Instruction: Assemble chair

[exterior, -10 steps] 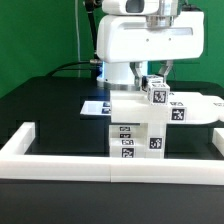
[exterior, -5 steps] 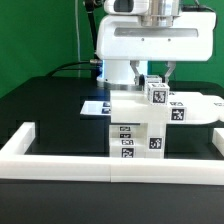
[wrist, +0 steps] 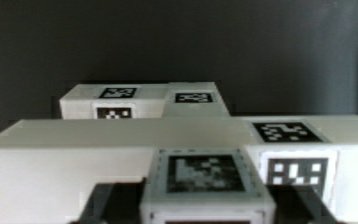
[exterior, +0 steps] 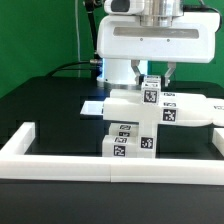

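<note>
The fingers point(exterior: 152, 78) pinch a small tagged white block point(exterior: 150, 92) at the middle right of the frame, already part of the chair point(exterior: 132, 125).

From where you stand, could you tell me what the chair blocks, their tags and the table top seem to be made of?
The chair looks like chunky white plastic, matte to faintly satin: crisp moulded edges, soft shading. Its tags look like printed black-and-white paper or stickers lying flat on the faces. The table top appears to be a smooth black board or sheet with a dull sheen; its exact material cannot be told.
</note>
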`<move>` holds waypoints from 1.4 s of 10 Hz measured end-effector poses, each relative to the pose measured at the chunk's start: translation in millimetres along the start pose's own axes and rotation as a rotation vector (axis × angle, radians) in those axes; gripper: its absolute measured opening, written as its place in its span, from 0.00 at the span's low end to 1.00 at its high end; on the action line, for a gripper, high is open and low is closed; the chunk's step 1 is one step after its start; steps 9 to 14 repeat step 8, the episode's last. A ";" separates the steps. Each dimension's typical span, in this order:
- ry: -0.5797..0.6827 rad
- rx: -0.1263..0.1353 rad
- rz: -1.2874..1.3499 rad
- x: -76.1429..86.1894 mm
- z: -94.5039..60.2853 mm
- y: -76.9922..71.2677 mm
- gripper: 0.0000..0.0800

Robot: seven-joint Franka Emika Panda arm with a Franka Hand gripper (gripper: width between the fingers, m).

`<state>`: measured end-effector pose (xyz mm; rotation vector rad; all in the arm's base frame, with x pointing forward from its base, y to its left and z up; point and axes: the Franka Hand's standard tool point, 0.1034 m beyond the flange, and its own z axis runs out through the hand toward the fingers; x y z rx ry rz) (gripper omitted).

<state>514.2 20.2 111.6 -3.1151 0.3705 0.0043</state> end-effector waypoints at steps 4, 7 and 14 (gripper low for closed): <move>-0.001 0.004 0.132 -0.5 0.1 -1.7 0.37; -0.001 0.004 0.132 -0.5 0.1 -1.7 0.79; -0.001 0.004 0.132 -0.5 0.1 -1.7 0.80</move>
